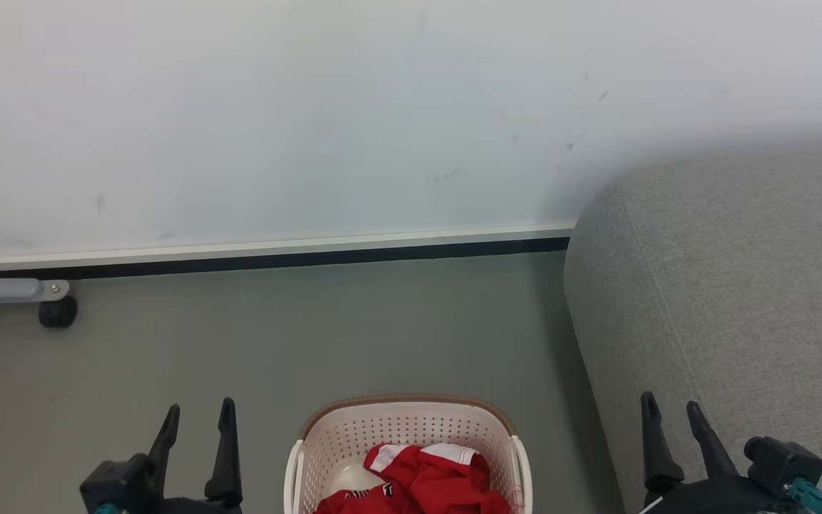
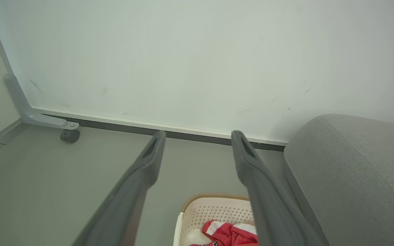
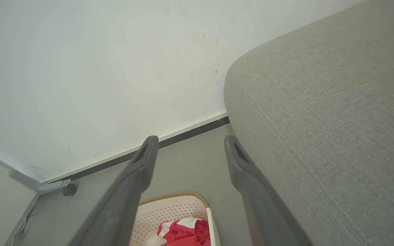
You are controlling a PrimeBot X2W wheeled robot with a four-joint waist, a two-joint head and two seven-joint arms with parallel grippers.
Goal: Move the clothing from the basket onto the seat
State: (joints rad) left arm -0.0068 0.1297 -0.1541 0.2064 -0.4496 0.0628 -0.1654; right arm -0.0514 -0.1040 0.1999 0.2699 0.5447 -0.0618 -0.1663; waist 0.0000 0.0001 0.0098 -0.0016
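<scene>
Pre-grasp stage, nothing lifted yet. Left gripper (image 1: 200,407) and right gripper (image 1: 669,400) spread wide, empty, either side of the basket (image 1: 404,401). Clothing (image 1: 425,478) bunched inside, just beside the seat (image 1: 739,285). Next, probably: lower one gripper in, pinch fabric.

Basket (image 1: 404,430): cream plastic, perforated, slight sheen; rim (image 1: 411,399) brown, looks woven. Clothing (image 1: 439,480): thin red cloth, smooth, faintly shiny. Seat (image 1: 739,285): light grey woven upholstery, matt, coarse-grained. Floor (image 1: 311,335): matt grey, smooth. Wall (image 1: 311,107): white, smooth, scuffed. Bracket (image 1: 4,289): grey painted metal.
</scene>
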